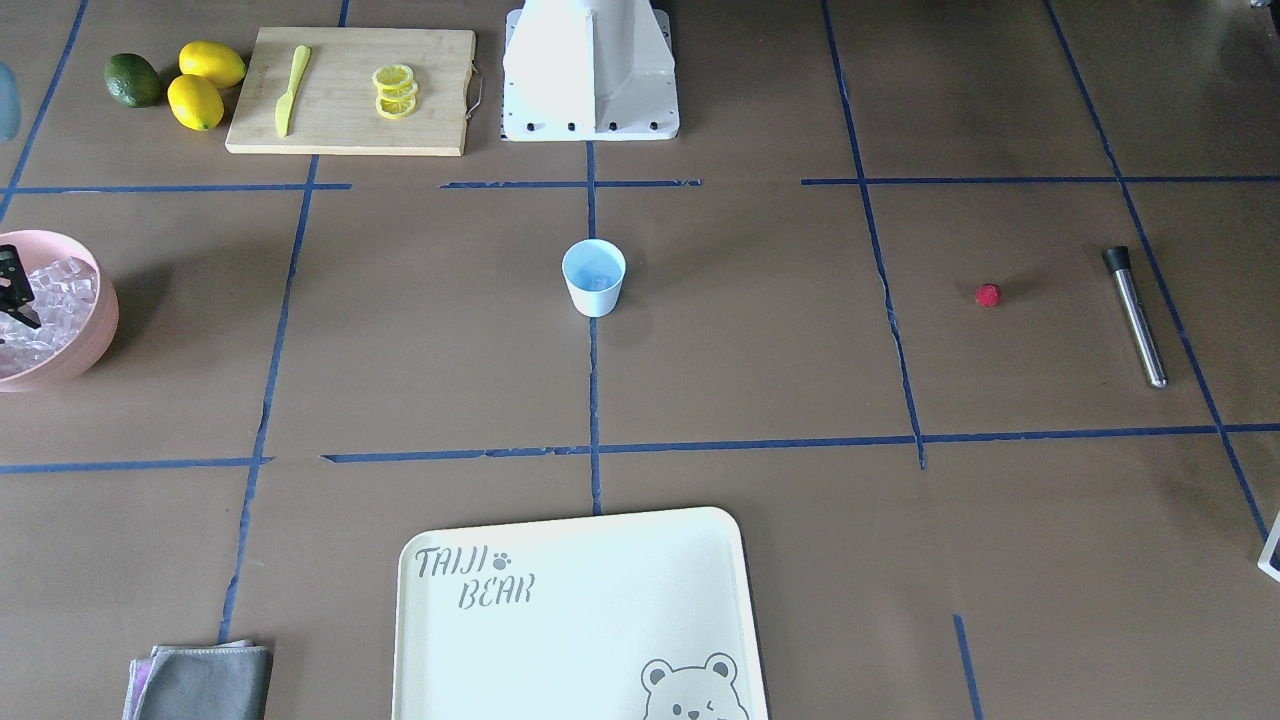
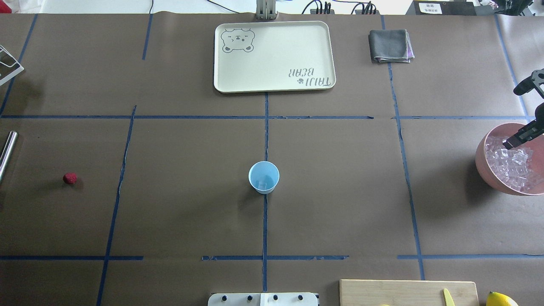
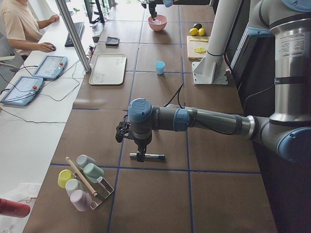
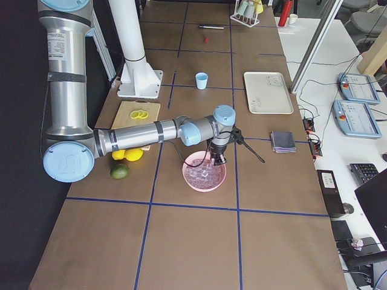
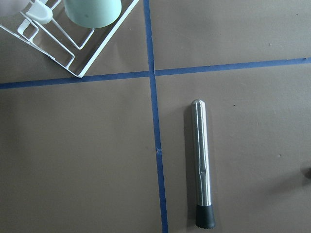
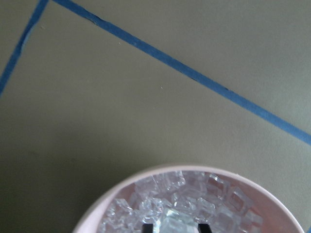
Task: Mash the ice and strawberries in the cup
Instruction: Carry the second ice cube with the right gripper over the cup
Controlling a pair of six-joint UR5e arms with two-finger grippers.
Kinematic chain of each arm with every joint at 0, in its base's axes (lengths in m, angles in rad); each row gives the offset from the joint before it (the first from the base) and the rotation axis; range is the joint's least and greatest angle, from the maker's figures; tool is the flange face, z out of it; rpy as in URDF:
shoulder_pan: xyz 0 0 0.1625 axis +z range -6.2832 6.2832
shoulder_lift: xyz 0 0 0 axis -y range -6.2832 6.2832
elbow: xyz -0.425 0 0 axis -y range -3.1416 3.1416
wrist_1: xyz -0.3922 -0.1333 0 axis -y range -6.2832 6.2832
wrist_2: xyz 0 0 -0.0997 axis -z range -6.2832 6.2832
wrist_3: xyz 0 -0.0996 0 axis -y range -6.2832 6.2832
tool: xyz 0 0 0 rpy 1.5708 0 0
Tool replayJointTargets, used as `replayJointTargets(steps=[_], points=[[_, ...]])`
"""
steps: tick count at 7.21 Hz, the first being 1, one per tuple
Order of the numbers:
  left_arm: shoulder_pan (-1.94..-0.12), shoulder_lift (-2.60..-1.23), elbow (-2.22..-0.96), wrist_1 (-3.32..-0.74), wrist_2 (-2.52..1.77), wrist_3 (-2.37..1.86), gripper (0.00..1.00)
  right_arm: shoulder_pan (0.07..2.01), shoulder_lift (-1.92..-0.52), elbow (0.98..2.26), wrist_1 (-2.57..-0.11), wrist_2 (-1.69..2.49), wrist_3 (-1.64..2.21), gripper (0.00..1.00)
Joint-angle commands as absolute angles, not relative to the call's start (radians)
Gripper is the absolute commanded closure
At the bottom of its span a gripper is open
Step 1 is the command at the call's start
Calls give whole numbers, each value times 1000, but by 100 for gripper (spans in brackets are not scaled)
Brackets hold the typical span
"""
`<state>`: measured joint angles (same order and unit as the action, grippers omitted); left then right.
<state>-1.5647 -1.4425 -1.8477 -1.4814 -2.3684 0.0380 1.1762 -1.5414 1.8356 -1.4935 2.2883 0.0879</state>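
The pale-blue cup stands upright at the table's middle, with a little clear ice inside. The red strawberry lies alone far on the left side. My right gripper is down in the pink bowl of ice cubes. In the right wrist view its fingertips sit tight on either side of one ice cube. My left gripper hangs high above a steel muddler. It shows only in the left side view, so I cannot tell whether it is open or shut.
A cream tray and a grey cloth lie at the far edge. A cutting board holds lemon slices and a yellow knife, beside lemons and an avocado. A white cup rack stands near the muddler.
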Motion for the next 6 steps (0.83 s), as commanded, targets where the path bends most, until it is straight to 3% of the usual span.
replayJointTargets(steps=[1,6], points=[[-1565,-1436,-1853,-1482,-2379,37,0,1129,-1459,1942,-1531,2341,459,100],[-1565,-1436,-1853,-1482,-2379,37,0,756,-1113,1964,-1532,2213,1244,100]])
